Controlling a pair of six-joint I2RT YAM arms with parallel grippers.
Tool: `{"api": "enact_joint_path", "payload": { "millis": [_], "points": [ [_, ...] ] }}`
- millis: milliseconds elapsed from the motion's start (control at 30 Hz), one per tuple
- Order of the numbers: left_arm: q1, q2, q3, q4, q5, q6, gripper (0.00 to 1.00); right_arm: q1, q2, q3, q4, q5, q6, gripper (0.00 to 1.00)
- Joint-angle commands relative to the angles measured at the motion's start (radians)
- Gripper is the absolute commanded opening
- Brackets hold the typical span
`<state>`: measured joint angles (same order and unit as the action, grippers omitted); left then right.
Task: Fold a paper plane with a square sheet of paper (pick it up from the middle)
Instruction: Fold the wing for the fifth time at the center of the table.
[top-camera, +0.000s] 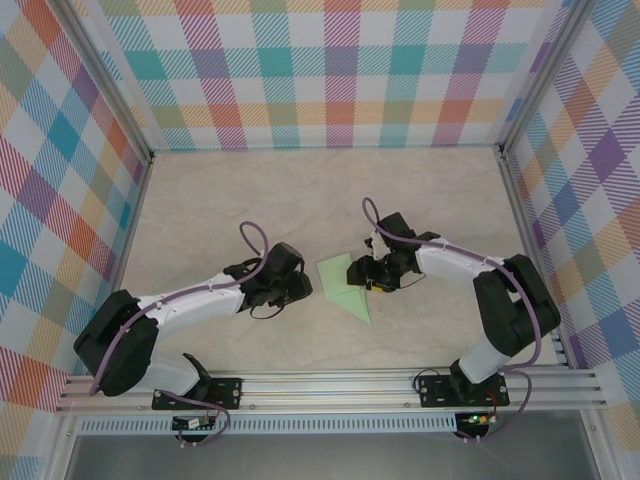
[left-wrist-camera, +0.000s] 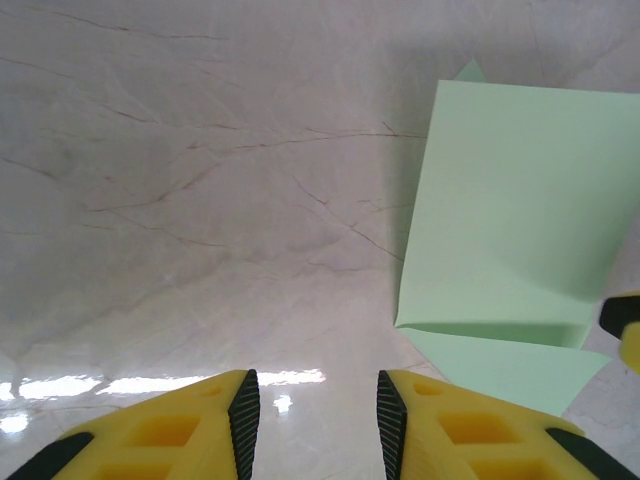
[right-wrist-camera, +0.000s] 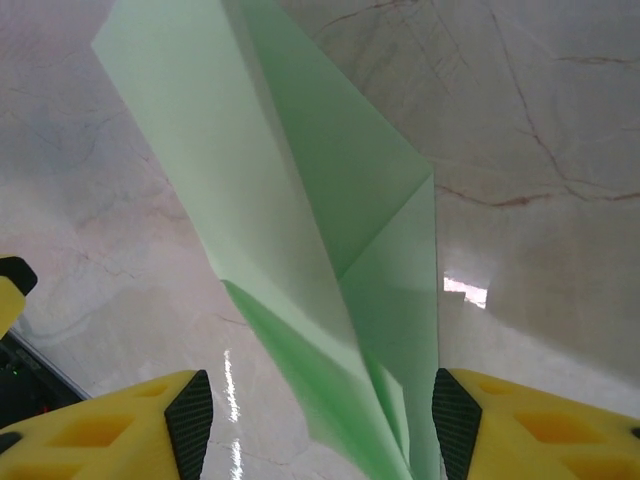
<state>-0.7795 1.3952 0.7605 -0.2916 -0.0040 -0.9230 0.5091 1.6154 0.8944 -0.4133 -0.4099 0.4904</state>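
Observation:
The pale mint-green sheet of paper (top-camera: 346, 284) lies on the marble tabletop between the two arms, folded into a pointed wedge with creases, its tip toward the near edge. In the right wrist view the folded paper (right-wrist-camera: 300, 190) has raised flaps that run down between the fingers of my right gripper (right-wrist-camera: 320, 425). Those jaws stand wide apart and do not pinch the paper. My right gripper (top-camera: 367, 274) sits at the paper's right edge. My left gripper (top-camera: 299, 286) hovers just left of the paper (left-wrist-camera: 510, 200), open (left-wrist-camera: 318, 420) over bare table.
Checked walls enclose the table (top-camera: 250, 200) on three sides, and an aluminium rail (top-camera: 330, 385) runs along the near edge. A yellow fingertip of the right gripper (left-wrist-camera: 624, 330) shows at the paper's edge in the left wrist view.

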Motion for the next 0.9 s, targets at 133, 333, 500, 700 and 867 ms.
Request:
{"api": "enact_joint_path", "payload": {
  "millis": [133, 333, 500, 700, 867],
  "points": [
    [-0.032, 0.042, 0.05, -0.017, 0.0, 0.017, 0.39, -0.013, 0.044, -0.023, 0.08, -0.085, -0.059, 0.51],
    [-0.037, 0.052, 0.06, -0.028, -0.006, 0.017, 0.39, -0.039, 0.054, -0.081, 0.162, -0.12, 0.004, 0.29],
    [-0.038, 0.055, 0.069, -0.039, -0.01, 0.018, 0.39, -0.055, 0.043, -0.152, 0.319, -0.185, 0.142, 0.17],
    [-0.039, 0.06, 0.069, -0.037, -0.011, 0.021, 0.39, -0.057, 0.026, -0.246, 0.528, -0.19, 0.36, 0.14],
    [-0.04, 0.074, 0.075, -0.03, 0.004, 0.031, 0.39, -0.057, 0.021, -0.254, 0.482, -0.146, 0.33, 0.2]
  ]
}}
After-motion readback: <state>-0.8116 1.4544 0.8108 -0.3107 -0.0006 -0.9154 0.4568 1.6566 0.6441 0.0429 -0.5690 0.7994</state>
